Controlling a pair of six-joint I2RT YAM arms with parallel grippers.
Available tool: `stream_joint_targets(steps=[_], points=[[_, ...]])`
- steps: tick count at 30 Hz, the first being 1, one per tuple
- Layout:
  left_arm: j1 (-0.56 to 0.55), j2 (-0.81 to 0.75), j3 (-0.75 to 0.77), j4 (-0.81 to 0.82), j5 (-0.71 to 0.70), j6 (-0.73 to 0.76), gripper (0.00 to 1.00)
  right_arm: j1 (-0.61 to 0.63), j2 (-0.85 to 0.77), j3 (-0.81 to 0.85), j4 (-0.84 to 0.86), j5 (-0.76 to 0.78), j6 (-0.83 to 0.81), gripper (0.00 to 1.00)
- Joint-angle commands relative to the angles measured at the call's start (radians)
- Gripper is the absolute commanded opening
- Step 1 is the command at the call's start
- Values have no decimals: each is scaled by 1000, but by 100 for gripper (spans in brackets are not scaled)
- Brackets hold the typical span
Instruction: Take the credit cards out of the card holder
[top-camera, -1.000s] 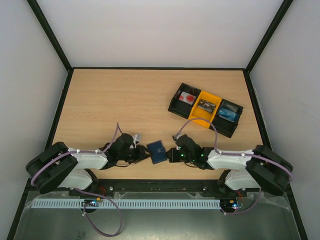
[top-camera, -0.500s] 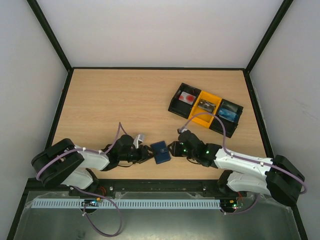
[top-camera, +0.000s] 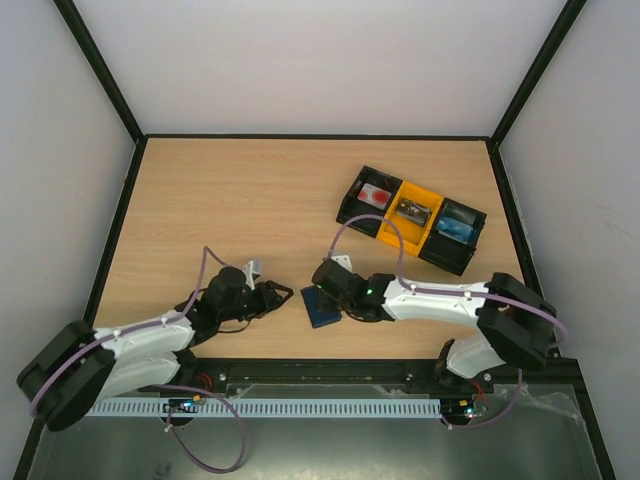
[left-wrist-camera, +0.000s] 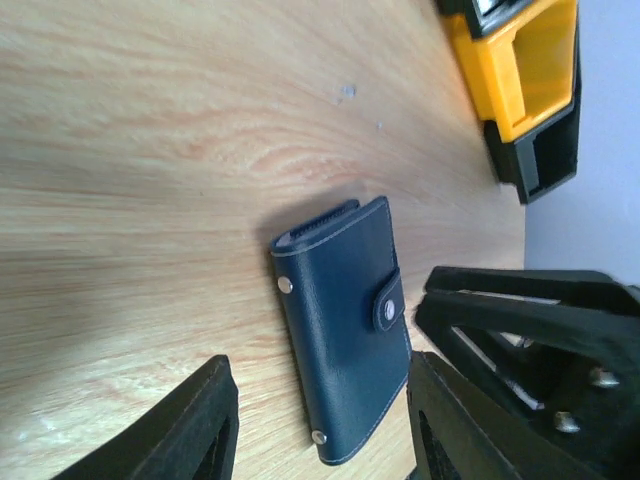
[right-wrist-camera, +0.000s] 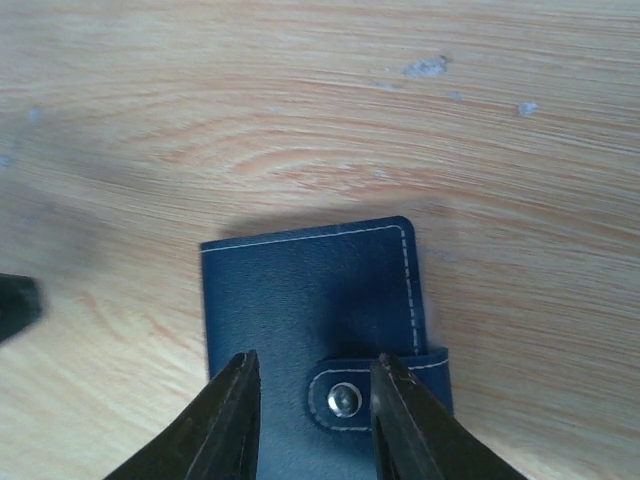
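A light wooden table (top-camera: 250, 200) forms the floor of a white-walled enclosure edged with black frame rails (top-camera: 100, 70). Toward its far right a three-compartment tray (top-camera: 452, 258) lies at a slant, black at both ends and yellow in the middle. Its right end compartment holds something bluish (top-camera: 458, 228), too small to identify. A white slotted strip (top-camera: 300, 408) runs along the near edge.

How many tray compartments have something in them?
3. In the tray, the left bay holds a pale red-spotted card, the yellow middle a dark card, the right something bluish. Anything stacked underneath would be hidden.
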Motion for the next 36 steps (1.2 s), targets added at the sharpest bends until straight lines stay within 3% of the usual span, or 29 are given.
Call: stream_joint_targets(steps=[1,7,20,33,36], points=[[13,-129,-8,-197,-114,58,50,31,74,61,-110,115,-17,31],[27,-220,-22,-256,-140,76,53,55,128,73,-132,140,-8,31],[29,-190,-26,-250,-129,75,53,90,209,100,-171,197,-5,32],[29,-180,-31,-242,-135,58,55,103,192,118,-182,247,3,16],[28,-172,-35,-234,-129,53,55,105,191,118,-173,243,2,7]])
